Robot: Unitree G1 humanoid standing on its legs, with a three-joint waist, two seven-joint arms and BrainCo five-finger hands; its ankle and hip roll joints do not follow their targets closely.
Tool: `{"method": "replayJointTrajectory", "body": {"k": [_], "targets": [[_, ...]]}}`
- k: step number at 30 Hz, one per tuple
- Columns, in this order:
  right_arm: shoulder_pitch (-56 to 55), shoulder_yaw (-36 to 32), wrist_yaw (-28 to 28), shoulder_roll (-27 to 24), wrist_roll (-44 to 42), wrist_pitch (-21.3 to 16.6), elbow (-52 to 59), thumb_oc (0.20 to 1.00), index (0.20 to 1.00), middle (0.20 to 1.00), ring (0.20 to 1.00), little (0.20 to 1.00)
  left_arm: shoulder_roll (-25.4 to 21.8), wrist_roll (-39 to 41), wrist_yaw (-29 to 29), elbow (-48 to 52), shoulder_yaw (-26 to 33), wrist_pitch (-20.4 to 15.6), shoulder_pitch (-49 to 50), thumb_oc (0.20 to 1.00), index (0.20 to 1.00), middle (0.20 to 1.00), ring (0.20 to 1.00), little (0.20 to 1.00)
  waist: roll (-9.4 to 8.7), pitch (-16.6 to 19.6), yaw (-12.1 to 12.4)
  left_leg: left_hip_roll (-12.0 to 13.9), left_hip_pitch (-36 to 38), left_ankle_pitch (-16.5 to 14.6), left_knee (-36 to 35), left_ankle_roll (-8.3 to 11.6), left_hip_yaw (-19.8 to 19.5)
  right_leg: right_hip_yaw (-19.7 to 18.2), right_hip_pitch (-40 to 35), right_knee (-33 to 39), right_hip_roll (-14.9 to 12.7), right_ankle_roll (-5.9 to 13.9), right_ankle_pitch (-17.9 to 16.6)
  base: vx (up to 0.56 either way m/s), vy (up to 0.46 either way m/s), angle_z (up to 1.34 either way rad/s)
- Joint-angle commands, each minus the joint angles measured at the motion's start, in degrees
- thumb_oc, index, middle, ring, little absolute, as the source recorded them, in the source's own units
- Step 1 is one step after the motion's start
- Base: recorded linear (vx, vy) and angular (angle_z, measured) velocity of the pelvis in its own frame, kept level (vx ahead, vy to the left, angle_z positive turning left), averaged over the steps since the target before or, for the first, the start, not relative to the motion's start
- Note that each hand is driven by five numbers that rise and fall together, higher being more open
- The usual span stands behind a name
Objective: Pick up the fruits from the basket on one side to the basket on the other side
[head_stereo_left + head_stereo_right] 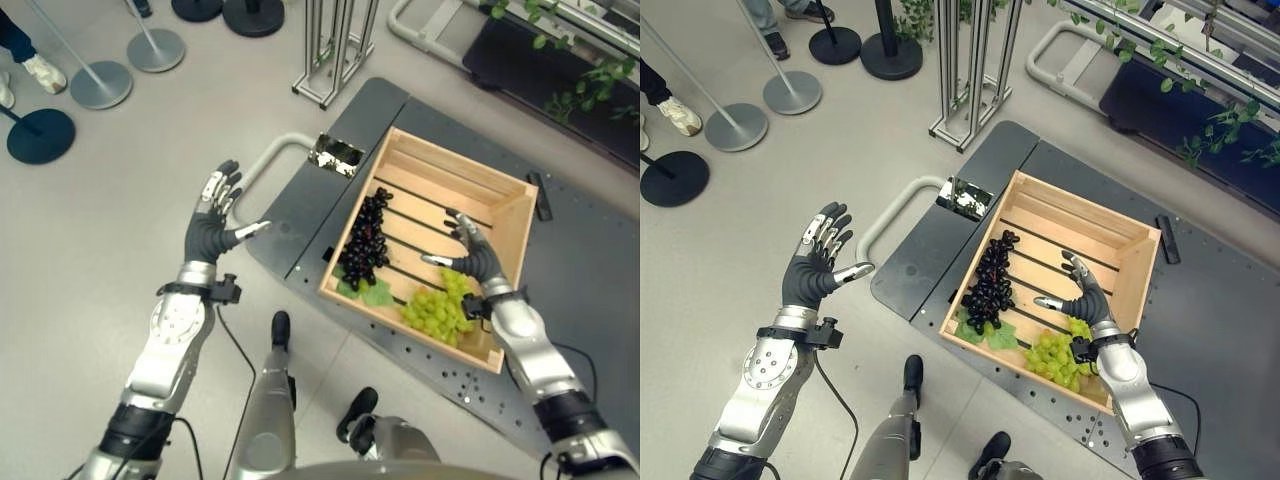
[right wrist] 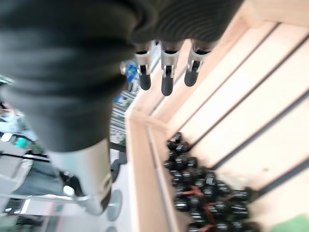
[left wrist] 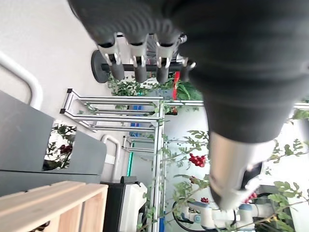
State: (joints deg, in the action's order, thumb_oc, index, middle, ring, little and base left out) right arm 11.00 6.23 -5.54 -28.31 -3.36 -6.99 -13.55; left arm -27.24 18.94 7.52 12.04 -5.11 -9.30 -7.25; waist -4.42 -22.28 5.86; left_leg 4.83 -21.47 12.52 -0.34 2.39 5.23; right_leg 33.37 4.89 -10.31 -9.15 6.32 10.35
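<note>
**Two bunches of grapes in the crate, both hands open and empty**

Two hands are up and neither holds fruit. The right hand point(image 1: 478, 258) hangs over the slatted floor of the wooden crate point(image 1: 506, 189), fingers spread and nearly straight, thumb out to the side, palm turned sideways toward the black grapes. In its wrist view the dark fingertips point(image 2: 165, 86) stand clear of the slats with nothing between them and the thumb.

Just beside that hand, toward the crate's near corner, lies a bunch of green grapes point(image 1: 437, 308). A bunch of black grapes point(image 1: 366, 240) lies stretched along the crate's left wall, with a green leaf point(image 1: 374, 293) at its near end. The two bunches are close but not touching, and the hand touches neither.

The crate rests on a dark grey platform point(image 1: 590, 270) with a pale tubular handle point(image 1: 262, 162) at its left end.

The left hand point(image 1: 212, 228) is raised over the bare floor, well apart from the crate and left of the platform, fingers straight and fanned, thumb pointing toward the platform, holding nothing.

Farther out on the floor stand round-based posts point(image 1: 100, 84) and a metal frame point(image 1: 335, 45); a person's shoe point(image 1: 44, 72) shows at the far left edge.
</note>
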Motion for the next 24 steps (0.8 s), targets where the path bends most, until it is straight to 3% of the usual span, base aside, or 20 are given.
{"method": "replayJointTrajectory", "body": {"k": [1,7,10,13,16,19,24], "targets": [[3.32,0.12,-4.24,-4.53,6.41,-0.69,-2.34,1.0,1.0,1.0,1.0,1.0,0.45,-0.45,1.16,2.59,0.44,-3.72,-3.55,1.0,1.0,1.0,1.0,1.0,-0.3,-1.15,0.74,2.29,4.13,-13.12,7.07,3.17,-0.39,-1.55,3.66,4.44,-3.71,1.39,-6.65,0.01,0.073,0.0],[5.18,1.5,-5.77,-11.71,14.78,-0.19,-8.61,1.0,1.0,1.0,1.0,1.0,-1.35,-0.6,1.0,2.41,-1.38,-4.73,-6.31,1.0,1.0,1.0,1.0,1.0,-0.04,-3.29,0.3,1.48,1.57,-13.33,8.5,2.54,-2.32,-4.03,6.96,1.69,-3.7,1.56,-6.19,-0.02,0.019,0.15],[10.52,7.28,-6.11,-19.18,22.9,-0.09,-12.05,1.0,1.0,1.0,1.0,1.0,-2.17,0.26,1.29,2.97,-2.84,-5.62,-6.99,1.0,1.0,1.0,1.0,1.0,0.11,-4.77,1.58,1.84,0.15,-13.15,9.45,2.66,-1.84,-3.7,8.04,2.08,-3.59,1.55,-6.71,-0.05,0.0,0.05],[14.42,11.49,-6.34,-22.6,26.69,-0.14,-14.01,1.0,1.0,1.0,1.0,1.0,-2.17,0.75,1.67,3.15,-4.6,-5.7,-7.96,1.0,1.0,1.0,1.0,1.0,0.44,-5.6,1.9,1.99,-0.6,-12.51,9.37,2.91,-2.37,-3.26,8.41,2.53,-3.46,1.5,-6.9,-0.01,-0.007,-0.05],[16.3,13.26,-6.02,-23.62,27.44,-0.4,-14.4,1.0,1.0,1.0,1.0,1.0,-1.99,0.75,1.86,3.07,-4.96,-5.71,-8.42,1.0,1.0,1.0,1.0,1.0,0.52,-5.87,1.75,2.17,-0.96,-12.3,9.36,3.0,-2.6,-3.01,8.61,2.59,-3.35,1.43,-6.89,-0.01,-0.015,0.0],[23.45,20.36,-5.39,-28.06,31.69,-1.29,-12.96,1.0,1.0,1.0,1.0,1.0,-2.87,0.54,2.36,3.61,-6.87,-5.89,-9.43,1.0,1.0,1.0,1.0,1.0,0.6,-7.19,2.52,2.18,-2.86,-11.78,9.76,3.24,-3.91,-2.17,9.65,2.43,-3.11,1.29,-6.79,-0.03,-0.041,0.03],[29.98,27.06,-4.78,-30.22,36.02,-1.23,-13.89,1.0,1.0,1.0,1.0,1.0,-2.83,0.59,3.3,3.61,-7.83,-6.1,-10.39,1.0,1.0,1.0,1.0,1.0,1.09,-7.5,2.87,2.01,-4.7,-11.41,9.69,3.36,-4.78,-1.23,11.06,2.12,-3.53,1.52,-7.05,-0.01,-0.009,0.05]]}}
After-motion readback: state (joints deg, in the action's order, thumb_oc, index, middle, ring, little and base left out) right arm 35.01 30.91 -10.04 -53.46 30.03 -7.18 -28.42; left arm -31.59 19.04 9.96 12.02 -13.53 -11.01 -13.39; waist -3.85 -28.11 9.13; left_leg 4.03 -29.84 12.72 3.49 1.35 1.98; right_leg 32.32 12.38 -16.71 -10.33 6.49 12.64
